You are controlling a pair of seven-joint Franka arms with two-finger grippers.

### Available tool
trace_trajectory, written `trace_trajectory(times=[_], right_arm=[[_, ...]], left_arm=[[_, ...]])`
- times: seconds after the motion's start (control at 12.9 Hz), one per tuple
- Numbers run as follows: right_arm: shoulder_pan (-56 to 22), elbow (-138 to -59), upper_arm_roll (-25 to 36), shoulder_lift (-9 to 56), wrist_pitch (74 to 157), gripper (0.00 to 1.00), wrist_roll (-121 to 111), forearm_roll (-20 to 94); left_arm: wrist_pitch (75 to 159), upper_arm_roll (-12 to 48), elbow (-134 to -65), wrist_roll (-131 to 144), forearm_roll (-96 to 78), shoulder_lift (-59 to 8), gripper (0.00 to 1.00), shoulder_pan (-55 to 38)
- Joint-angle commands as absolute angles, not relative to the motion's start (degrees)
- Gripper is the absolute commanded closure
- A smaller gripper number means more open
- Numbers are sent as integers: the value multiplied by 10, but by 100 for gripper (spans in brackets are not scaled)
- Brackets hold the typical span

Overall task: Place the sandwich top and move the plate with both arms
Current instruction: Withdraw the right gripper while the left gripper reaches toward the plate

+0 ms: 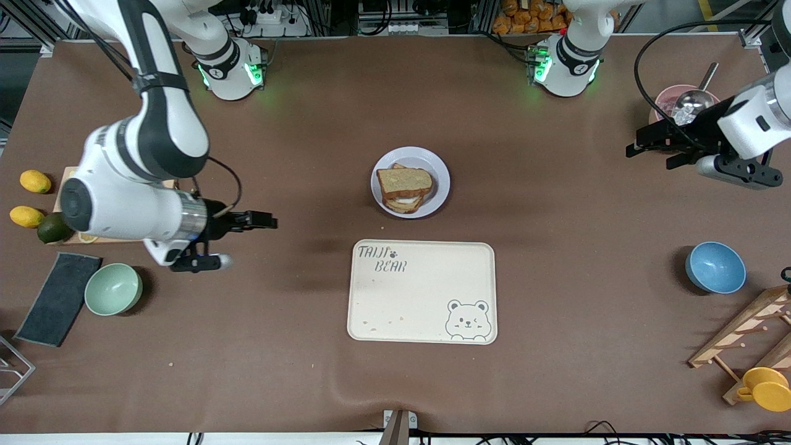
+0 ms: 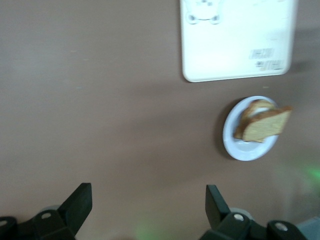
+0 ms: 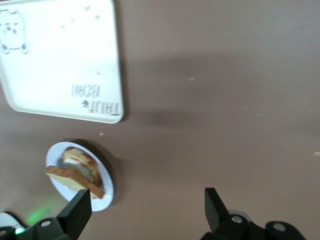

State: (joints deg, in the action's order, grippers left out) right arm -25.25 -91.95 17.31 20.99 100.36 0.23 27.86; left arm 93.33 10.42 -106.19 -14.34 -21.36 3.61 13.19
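Observation:
The sandwich top (image 1: pixel 405 180) lies on the stacked sandwich on the plate (image 1: pixel 442 179) at mid-table, farther from the front camera than the bear tray (image 1: pixel 422 290). A white layer shows under the top slice. My right gripper (image 1: pixel 261 220) is open and empty, over bare table toward the right arm's end. My left gripper (image 1: pixel 642 143) is open and empty, over the table beside a pink bowl at the left arm's end. The left wrist view shows the plate (image 2: pixel 235 147) and top slice (image 2: pixel 267 125) far from the open left gripper (image 2: pixel 148 201). The right wrist view shows the plate (image 3: pixel 107 192) and slice (image 3: pixel 70 176) beside the open right gripper (image 3: pixel 147 207).
A mint bowl (image 1: pixel 113 288), a dark cloth (image 1: pixel 59 298), two lemons (image 1: pixel 35 181) and a cutting board lie at the right arm's end. A blue bowl (image 1: pixel 715 267), a pink bowl with a ladle (image 1: pixel 686 102), a wooden rack (image 1: pixel 751 334) and a yellow cup (image 1: pixel 766 388) are at the left arm's end.

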Motion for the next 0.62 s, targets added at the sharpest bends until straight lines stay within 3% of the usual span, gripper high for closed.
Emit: trace_trajectory(times=[0.0,0.31,0.54], right_arm=[[-215,-872,172,216,956,0,-46,230],[-156,-854,172,217,931,0,-75,207],[-143,-853,186,211,930,0,-107,167]], left_arm=[[964,110,-1108,-216,-268,5,0,151],[965,110,-1109,-310,-322,-103,0,149],[1008,119,-1132,-328,-344,-139,0,129]])
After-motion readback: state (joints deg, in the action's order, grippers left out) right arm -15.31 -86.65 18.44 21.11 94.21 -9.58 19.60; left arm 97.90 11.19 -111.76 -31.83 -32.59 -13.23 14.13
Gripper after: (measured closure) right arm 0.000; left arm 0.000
